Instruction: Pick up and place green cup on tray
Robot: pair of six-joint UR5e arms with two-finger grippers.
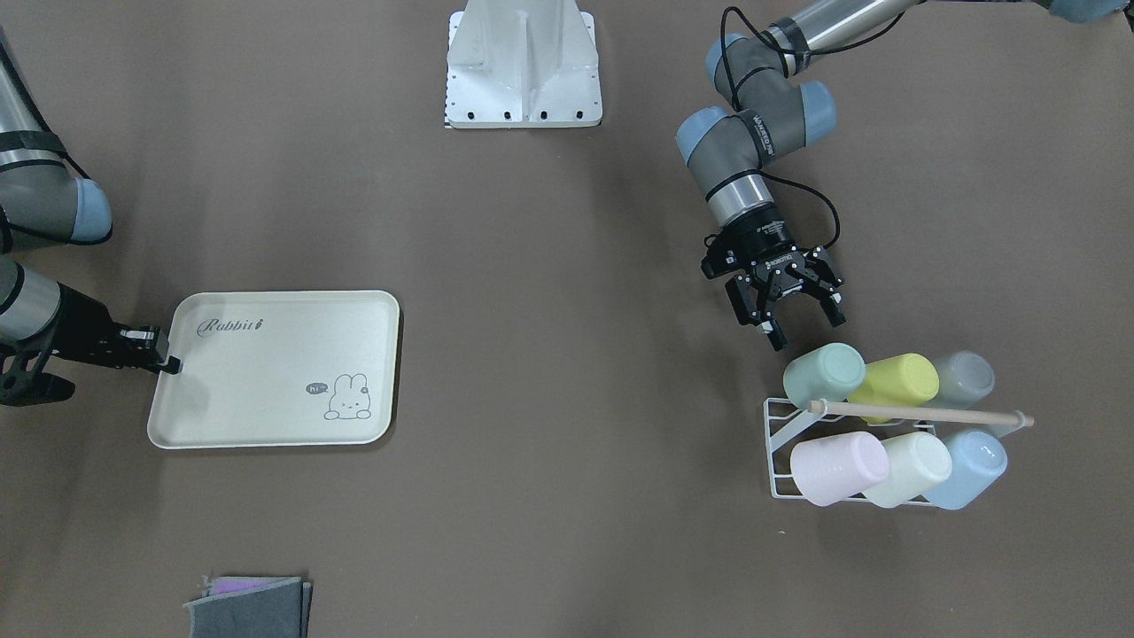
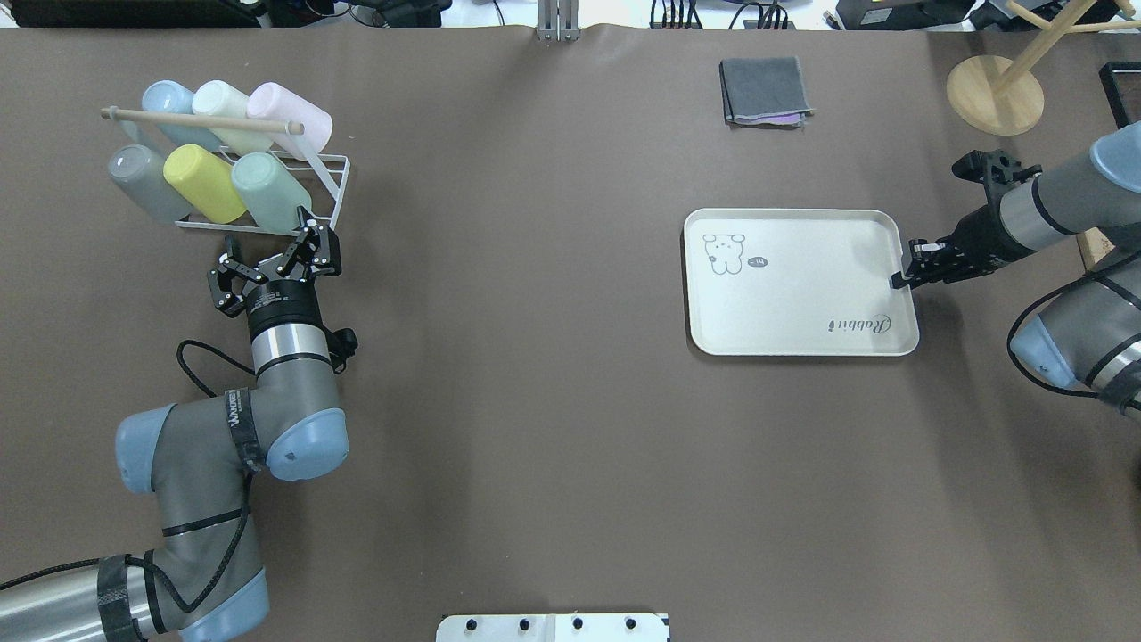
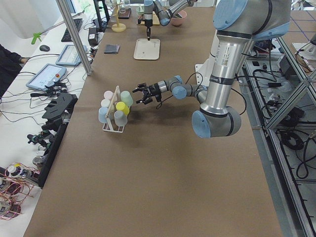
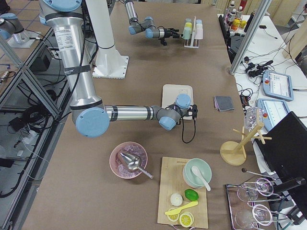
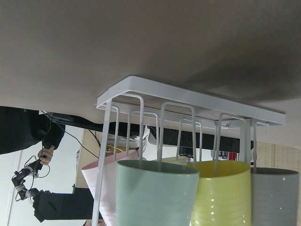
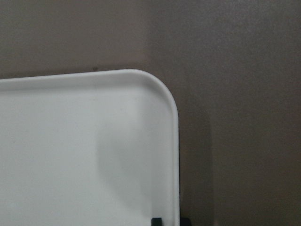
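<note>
In the rack at the table's left end, your green cup sits ungrasped, the left gripper wide open and empty just beside it, while your right gripper straddles the tray rim, so lifting and placing remain.

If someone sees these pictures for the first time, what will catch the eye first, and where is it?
Probably the white wire rack holding six pastel cups upside down, at the table's end on the robot's left. There the open left gripper hovers just short of the green cup. Next comes the cream tray toward the other end, bare, its short rim between the right gripper's fingers.
</note>
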